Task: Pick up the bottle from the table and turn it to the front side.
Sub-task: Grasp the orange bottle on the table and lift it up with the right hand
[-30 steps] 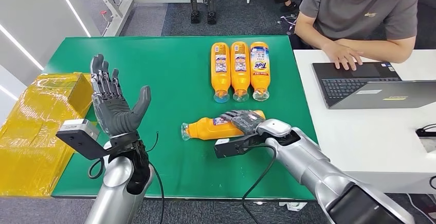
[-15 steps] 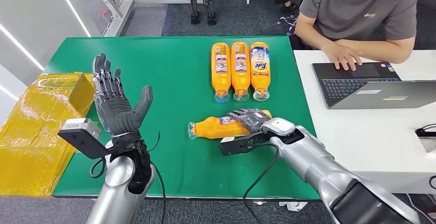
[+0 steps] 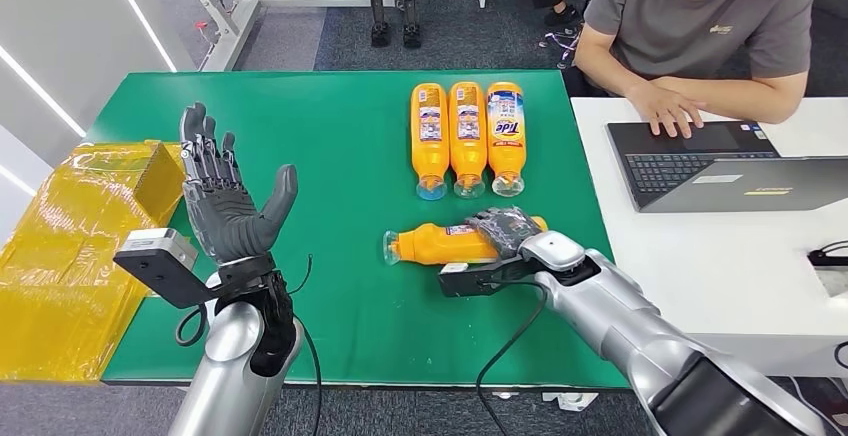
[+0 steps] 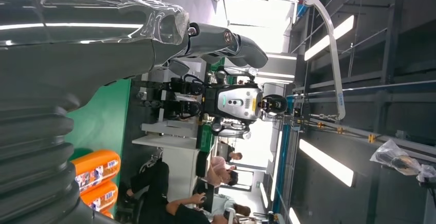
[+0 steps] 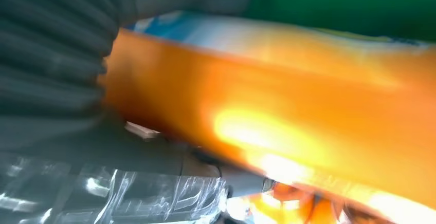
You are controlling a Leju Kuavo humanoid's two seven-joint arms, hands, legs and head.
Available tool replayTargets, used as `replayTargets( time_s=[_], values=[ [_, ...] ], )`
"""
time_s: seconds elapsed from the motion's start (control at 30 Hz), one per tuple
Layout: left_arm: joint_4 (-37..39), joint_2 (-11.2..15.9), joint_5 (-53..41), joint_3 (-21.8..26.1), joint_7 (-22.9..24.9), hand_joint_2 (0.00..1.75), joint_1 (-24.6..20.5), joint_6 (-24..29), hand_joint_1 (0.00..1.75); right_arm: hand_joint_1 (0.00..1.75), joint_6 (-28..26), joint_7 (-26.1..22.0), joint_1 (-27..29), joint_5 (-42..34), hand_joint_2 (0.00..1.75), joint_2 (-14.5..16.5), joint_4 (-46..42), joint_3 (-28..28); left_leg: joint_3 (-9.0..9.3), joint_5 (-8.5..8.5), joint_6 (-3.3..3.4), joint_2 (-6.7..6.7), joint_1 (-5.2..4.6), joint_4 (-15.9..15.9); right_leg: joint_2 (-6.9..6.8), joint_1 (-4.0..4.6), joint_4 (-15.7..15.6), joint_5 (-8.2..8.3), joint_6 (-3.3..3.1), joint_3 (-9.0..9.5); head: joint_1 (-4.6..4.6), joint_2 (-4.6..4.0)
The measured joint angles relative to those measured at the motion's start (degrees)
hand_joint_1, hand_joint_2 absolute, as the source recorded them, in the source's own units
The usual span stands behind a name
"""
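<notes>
The bottle (image 3: 440, 244) lies on its side on the green desk (image 3: 330, 126), cap toward 9 o'clock; the right hand (image 3: 507, 230) grasps its base end. The left hand (image 3: 222, 196) hovers released at 9 o'clock

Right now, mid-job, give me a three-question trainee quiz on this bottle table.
1. True or false: the right hand holds the lying orange bottle.
2. How many bottles form the row at the far side of the green table?
3. The left hand is: A) gripping a bottle, B) raised with fingers spread, holding nothing, C) resting on the yellow box.

Key: 1 true; 2 three; 3 B.
</notes>
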Motion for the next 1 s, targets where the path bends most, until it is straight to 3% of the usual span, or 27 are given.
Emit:
replayTargets(
  time_s=[0.43,0.67,0.83,1.0],
  values=[
    [-0.01,0.00,-0.58,0.00,0.00,1.75,0.01,0.38,0.00,1.75,-5.09,-0.66,1.33,-0.36,1.75,0.22,-0.07,0.01,-0.01,0.00,0.00,0.00,0.00,-0.01,0.00,0.00,0.01,0.00,0.00,0.00,0.01,0.00],
    [-0.41,0.01,-1.34,0.00,0.00,1.75,0.83,2.69,0.00,1.75,-17.71,-2.73,4.46,-7.02,1.75,2.52,-2.43,-4.33,-0.05,0.00,0.00,0.00,0.01,-0.02,-0.01,0.01,0.03,-0.01,-0.01,-0.04,0.00,0.00],
    [-0.94,0.00,-1.45,0.00,0.00,1.75,1.82,3.44,0.00,1.75,-28.79,-9.39,8.77,-16.32,1.75,4.45,-8.21,-11.75,-0.07,0.00,0.00,-0.03,0.02,-0.03,-0.04,0.01,0.02,-0.04,0.00,-0.05,0.01,0.00],
    [-0.94,-0.02,-1.40,-0.03,0.00,1.75,2.12,3.17,0.00,1.75,-34.09,-15.87,14.20,-21.95,1.75,5.12,-14.39,-17.62,-0.08,-0.01,0.00,-0.06,0.00,-0.03,-0.06,0.01,0.00,-0.04,0.00,-0.04,0.01,0.00]
  ],
)
